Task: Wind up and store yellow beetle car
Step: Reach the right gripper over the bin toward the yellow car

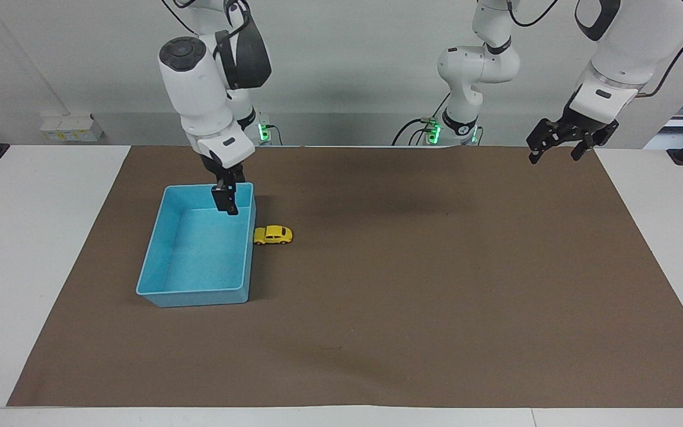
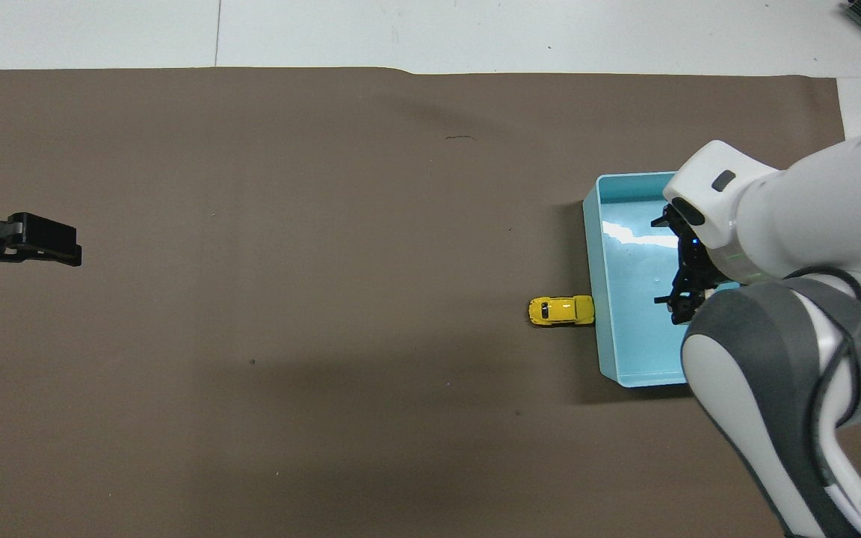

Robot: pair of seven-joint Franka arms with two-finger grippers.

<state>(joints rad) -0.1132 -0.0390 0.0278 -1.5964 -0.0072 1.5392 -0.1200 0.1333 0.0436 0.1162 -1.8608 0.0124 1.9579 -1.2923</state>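
Right gripper point(image 1: 225, 204) up over light blue tray point(image 1: 158, 261), about midway along its length; fingers apart, holding nothing, touching nothing. Tray sits on brown mat point(image 1: 412, 279) on worktop point(image 1: 33, 237), toward right arm's end. Yellow beetle car point(image 1: 273, 235) on mat just beside tray's long wall, looks to be touching it, on wheels, outside tray. Left gripper point(image 1: 559, 142) hangs over mat at left arm's end, arm waiting; fingers spread wide, empty.
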